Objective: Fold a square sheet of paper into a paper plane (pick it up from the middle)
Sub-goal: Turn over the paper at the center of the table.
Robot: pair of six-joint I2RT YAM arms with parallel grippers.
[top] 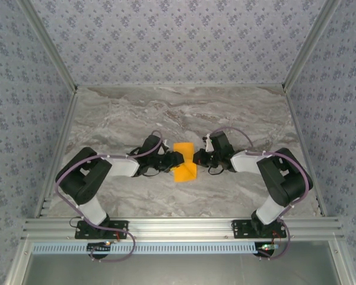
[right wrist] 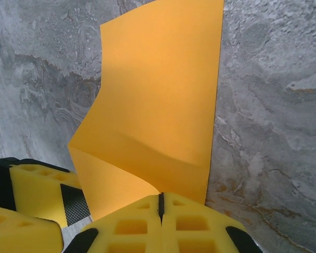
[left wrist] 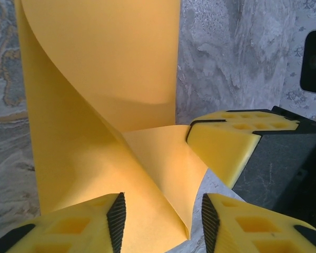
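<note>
The square sheet of paper (top: 184, 171) is bright orange and lies at the middle of the marble table, pinched inward at its waist between both grippers. My right gripper (top: 197, 158) comes in from the right; in the right wrist view the gripper (right wrist: 160, 201) is shut on the sheet's (right wrist: 163, 89) near edge, and the paper bulges up behind it. My left gripper (top: 175, 159) comes in from the left. In the left wrist view it (left wrist: 163, 213) stands open astride a folded flap of the sheet (left wrist: 95, 105), and its right pad (left wrist: 209, 224) is clear of the paper.
The grey marble tabletop (top: 136, 113) stretches behind and to both sides of the sheet. Aluminium rails (top: 178, 227) run along the near edge by the arm bases. Patterned walls (top: 24, 119) close in the left, right and back. The right gripper's yellow finger (left wrist: 226, 142) sits close to my left fingers.
</note>
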